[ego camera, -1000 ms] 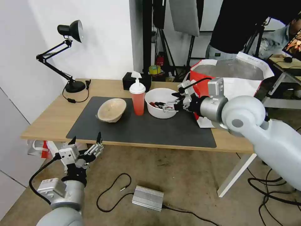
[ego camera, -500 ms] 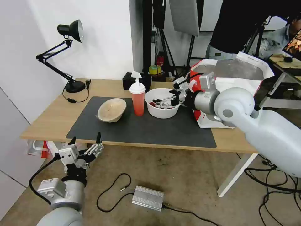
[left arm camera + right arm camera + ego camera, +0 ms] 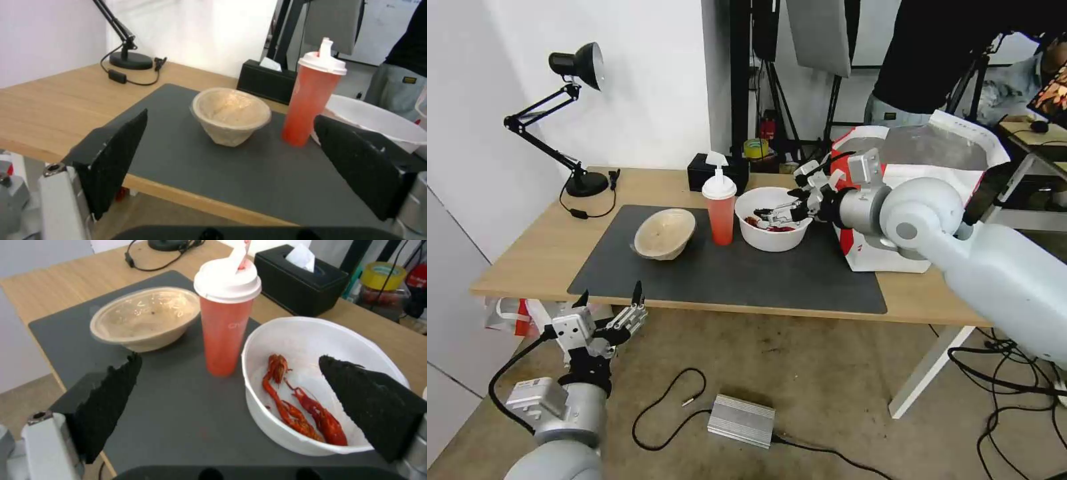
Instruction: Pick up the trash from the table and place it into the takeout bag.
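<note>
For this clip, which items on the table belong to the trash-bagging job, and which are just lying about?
Job items: white bowl with red scraps, red drink cup, beige bowl, takeout bag; right gripper open over the white bowl.

Lying about: desk lamp, black tissue box, dark mat.

Right tool [image 3: 784, 212] reaches forward, spread wide; left tool [image 3: 610, 300] waits low, spread.

The head camera looks forward and down from well back, taking in the whole table [image 3: 527, 253]. The left wrist camera sits low at the near edge, facing across the mat [image 3: 231, 170]. The right wrist camera looks down from close above. All share the red cup [image 3: 720, 212] and both bowls.
</note>
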Motion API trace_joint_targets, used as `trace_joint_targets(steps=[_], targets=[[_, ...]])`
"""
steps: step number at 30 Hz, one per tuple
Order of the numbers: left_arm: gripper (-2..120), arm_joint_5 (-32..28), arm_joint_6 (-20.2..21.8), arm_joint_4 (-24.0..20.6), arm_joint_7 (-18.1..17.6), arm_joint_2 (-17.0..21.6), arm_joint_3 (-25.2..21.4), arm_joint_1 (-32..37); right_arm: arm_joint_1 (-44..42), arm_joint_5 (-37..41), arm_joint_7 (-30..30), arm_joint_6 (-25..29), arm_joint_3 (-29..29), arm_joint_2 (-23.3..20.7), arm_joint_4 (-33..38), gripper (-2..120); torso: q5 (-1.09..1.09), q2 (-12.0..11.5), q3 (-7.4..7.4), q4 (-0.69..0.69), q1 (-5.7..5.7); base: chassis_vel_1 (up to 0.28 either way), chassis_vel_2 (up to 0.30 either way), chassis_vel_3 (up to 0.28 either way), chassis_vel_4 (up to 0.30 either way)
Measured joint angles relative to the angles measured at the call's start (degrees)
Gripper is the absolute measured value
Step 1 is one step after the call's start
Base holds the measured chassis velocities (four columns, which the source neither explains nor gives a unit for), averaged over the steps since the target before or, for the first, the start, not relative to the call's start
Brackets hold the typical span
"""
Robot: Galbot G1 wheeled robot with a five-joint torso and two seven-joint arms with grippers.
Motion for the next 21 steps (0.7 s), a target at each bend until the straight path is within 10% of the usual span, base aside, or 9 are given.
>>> trace_joint_targets(steps=[21], targets=[[100, 0.9, -0.9, 0.2, 0.0, -0.1, -0.3, 0.4, 2.8, -0.3, -0.6, 0.0, -4.5, 3.3, -4.7, 100, 0.00, 0.0, 0.00, 0.01, 0.00, 0.000, 0.000, 0.000, 0.000]])
